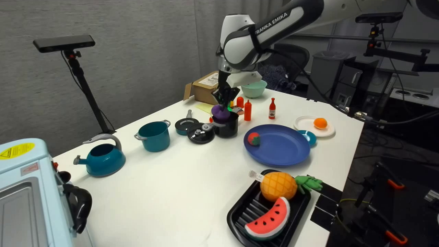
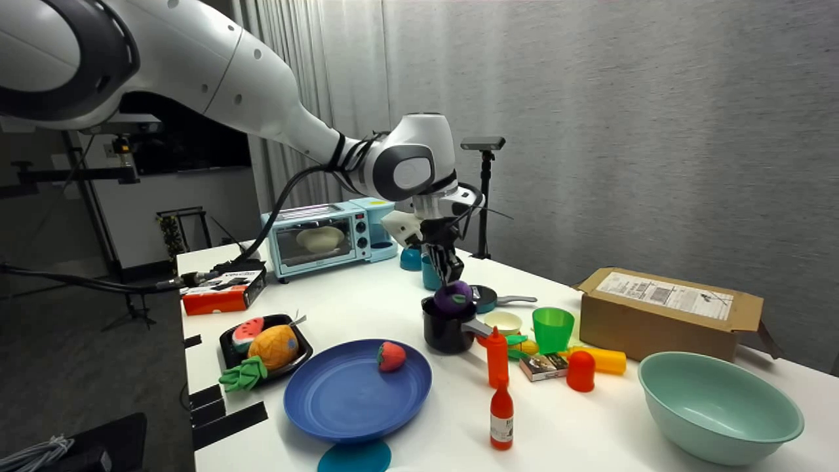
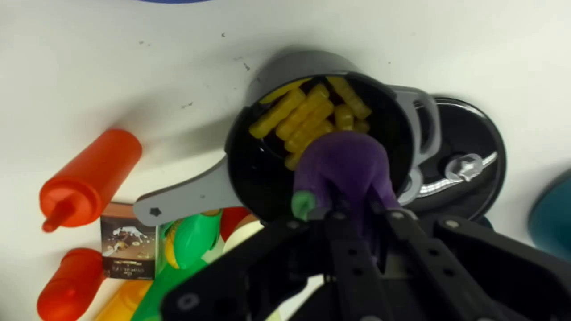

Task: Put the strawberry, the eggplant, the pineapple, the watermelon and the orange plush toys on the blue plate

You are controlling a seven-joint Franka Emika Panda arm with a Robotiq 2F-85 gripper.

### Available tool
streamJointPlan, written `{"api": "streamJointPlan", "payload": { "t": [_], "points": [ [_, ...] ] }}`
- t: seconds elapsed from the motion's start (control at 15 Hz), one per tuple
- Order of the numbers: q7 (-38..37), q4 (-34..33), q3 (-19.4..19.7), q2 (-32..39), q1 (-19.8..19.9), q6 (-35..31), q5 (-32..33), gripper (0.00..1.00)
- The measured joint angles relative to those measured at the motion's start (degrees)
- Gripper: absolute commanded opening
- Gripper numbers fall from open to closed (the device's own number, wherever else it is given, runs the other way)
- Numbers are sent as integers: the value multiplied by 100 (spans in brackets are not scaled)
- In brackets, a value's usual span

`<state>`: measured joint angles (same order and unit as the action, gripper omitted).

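The eggplant [image 3: 350, 158] is pinched in your gripper [image 3: 359, 207], jaws close together, at the mouth of the black pot [image 2: 440, 333]. You are likely at the grasping step; next, lift it clear of the rim, then across to the blue plate [image 2: 328, 396].

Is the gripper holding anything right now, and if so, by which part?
Yes: the gripper has the eggplant pinched by its purple body, not by the green tip, which pokes out to one side.
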<state>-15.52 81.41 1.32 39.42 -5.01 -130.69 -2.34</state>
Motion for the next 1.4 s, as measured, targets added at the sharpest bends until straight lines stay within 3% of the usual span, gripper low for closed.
{"api": "streamJointPlan", "payload": {
  "t": [0.27,0.53,0.8,1.2,1.33,1.4],
  "points": [
    [449,73,-180,-566,61,790,-122,3],
    [1035,814,-179,-1313,96,1219,68,3],
    [1470,2065,-96,-2001,166,612,522,3],
    [1534,3567,-18,-2637,293,-219,784,3],
    [1503,3852,2,-2769,333,-275,784,38],
    [1466,3954,16,-2812,341,-291,784,44]
  ]
}}
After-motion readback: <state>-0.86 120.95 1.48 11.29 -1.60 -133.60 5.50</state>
